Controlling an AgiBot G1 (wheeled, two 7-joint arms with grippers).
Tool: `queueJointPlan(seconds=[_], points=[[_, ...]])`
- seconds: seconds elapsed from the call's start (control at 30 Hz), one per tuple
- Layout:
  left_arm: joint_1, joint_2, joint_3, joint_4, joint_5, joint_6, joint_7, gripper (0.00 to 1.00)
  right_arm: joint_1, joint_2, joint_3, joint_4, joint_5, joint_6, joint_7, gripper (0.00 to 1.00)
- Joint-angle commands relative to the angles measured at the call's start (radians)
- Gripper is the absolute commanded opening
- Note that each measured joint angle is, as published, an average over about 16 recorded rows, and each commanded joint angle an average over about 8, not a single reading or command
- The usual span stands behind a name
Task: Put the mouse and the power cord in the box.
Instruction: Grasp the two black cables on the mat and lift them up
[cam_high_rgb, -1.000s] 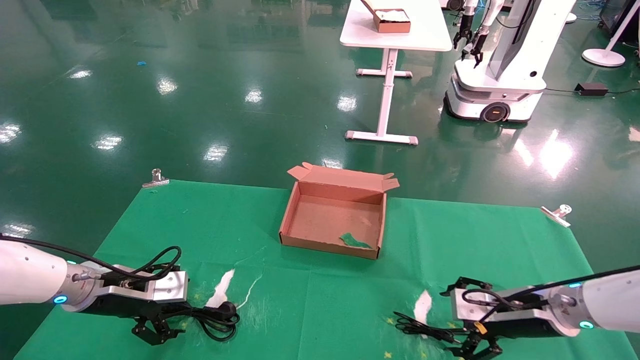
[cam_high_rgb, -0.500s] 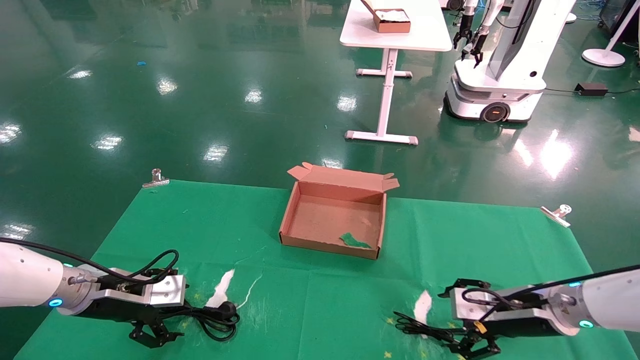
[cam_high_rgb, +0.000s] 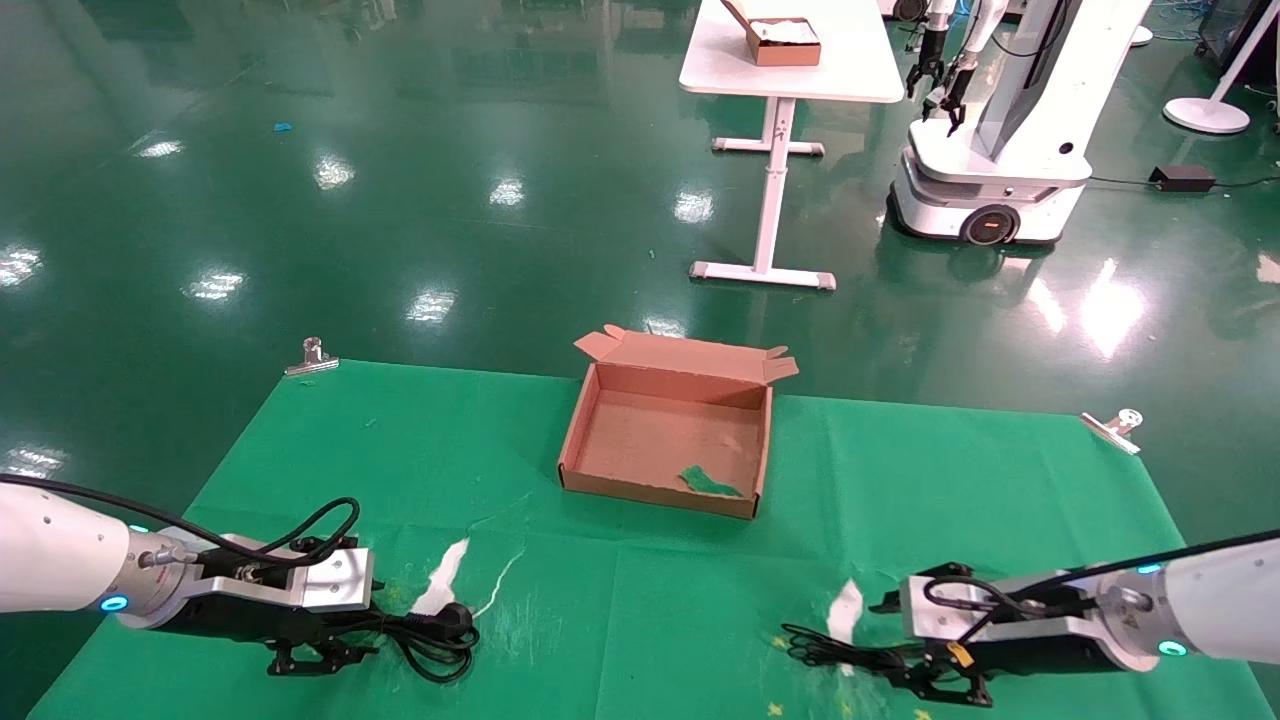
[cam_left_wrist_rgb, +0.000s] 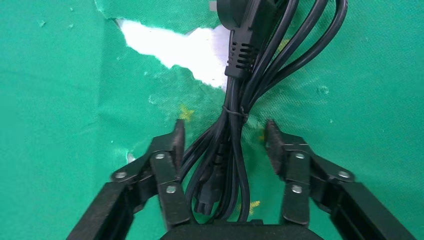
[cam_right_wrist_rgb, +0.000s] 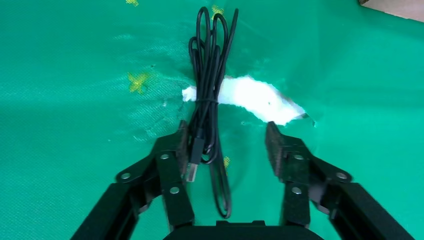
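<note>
The power cord lies tied in a bundle on the green cloth at the front left, its chunky plug toward the centre. My left gripper is open, with a finger on each side of that bundle. At the front right my right gripper is open around a thin black wire bundle with a USB plug, which rests against one finger. The mouse itself is out of view. The open brown box stands mid-table, beyond both grippers.
White tears in the cloth lie beside each bundle. A green scrap is in the box. Metal clips hold the cloth's far corners. On the floor behind stand a white table and another robot.
Both grippers have partly closed around their bundles. The thin wire bundle has shifted slightly; the power cord has stayed put.
</note>
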Motion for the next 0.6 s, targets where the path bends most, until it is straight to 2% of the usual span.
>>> queueJointPlan(seconds=[0.03, 0.6], points=[[0.000, 0.000, 0.000, 0.000, 0.000, 0.000, 0.000, 0.00, 0.000, 0.000, 0.000, 0.000, 0.000, -0.001, 0.000, 0.00], [0.000, -0.002, -0.001, -0.001, -0.002, 0.001, -0.002, 0.00, 0.003, 0.004, 0.003, 0.003, 0.004, -0.001, 0.001, 0.00]])
